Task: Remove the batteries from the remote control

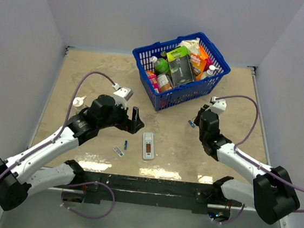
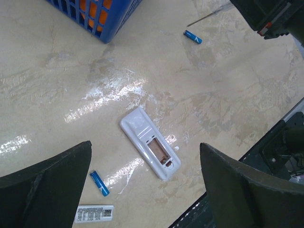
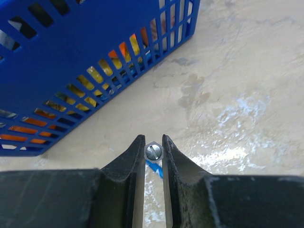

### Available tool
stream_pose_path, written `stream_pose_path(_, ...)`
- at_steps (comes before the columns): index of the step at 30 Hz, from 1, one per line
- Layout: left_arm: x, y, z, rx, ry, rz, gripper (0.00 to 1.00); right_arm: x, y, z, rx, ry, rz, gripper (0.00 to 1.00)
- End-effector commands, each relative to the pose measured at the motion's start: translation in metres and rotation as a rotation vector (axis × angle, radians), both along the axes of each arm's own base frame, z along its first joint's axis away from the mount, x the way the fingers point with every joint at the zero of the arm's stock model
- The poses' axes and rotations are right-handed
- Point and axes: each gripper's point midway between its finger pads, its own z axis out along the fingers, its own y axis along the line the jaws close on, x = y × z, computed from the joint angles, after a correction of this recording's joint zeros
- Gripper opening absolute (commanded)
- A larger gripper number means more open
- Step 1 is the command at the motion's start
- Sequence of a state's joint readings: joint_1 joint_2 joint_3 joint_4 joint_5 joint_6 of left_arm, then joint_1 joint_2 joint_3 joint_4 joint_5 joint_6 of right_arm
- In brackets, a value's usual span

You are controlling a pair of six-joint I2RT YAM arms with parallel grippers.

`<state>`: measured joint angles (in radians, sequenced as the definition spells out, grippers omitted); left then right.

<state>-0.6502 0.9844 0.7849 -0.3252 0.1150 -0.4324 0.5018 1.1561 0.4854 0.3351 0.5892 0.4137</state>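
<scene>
Two out, judging by the bare recess (image 2: pixel 159 153): spot one blue battery (image 2: pixel 99 183) just left of the remote control (image 2: pixel 137 126), a second blue battery (image 2: pixel 193 36) well right of it beneath the pinched-together right gripper (image 3: pixel 153 141), then lift the wide-spread left gripper (image 2: pixel 145 148) away cleanly.

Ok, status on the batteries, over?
Left gripper open over remote control, right gripper shut, no battery held. Compartment looks empty; two blue batteries on table. Nothing in the way.
</scene>
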Motion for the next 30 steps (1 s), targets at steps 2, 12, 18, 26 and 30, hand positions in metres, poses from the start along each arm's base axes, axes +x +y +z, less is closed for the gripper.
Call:
stream_pose_path(2,0.002,0.005,0.016,-0.005,-0.059,0.008,1.00,0.004,0.010,-0.005,0.093,0.022,-0.005,0.00)
stream_pose_path(12,0.002,0.011,0.017,0.005,-0.073,0.029,1.00,-0.001,-0.002,-0.004,0.070,0.032,-0.054,0.00)
stream_pose_path(18,0.003,0.013,0.019,0.006,-0.087,0.039,1.00,-0.003,-0.003,-0.003,0.063,0.035,-0.059,0.00)
stream_pose_path(26,0.005,0.022,0.027,0.029,-0.141,0.061,1.00,0.005,0.004,0.028,-0.016,0.007,0.022,0.00)
stream_pose_path(30,0.008,0.030,0.032,0.045,-0.198,0.076,1.00,-0.002,0.008,0.055,-0.012,-0.026,0.076,0.00)
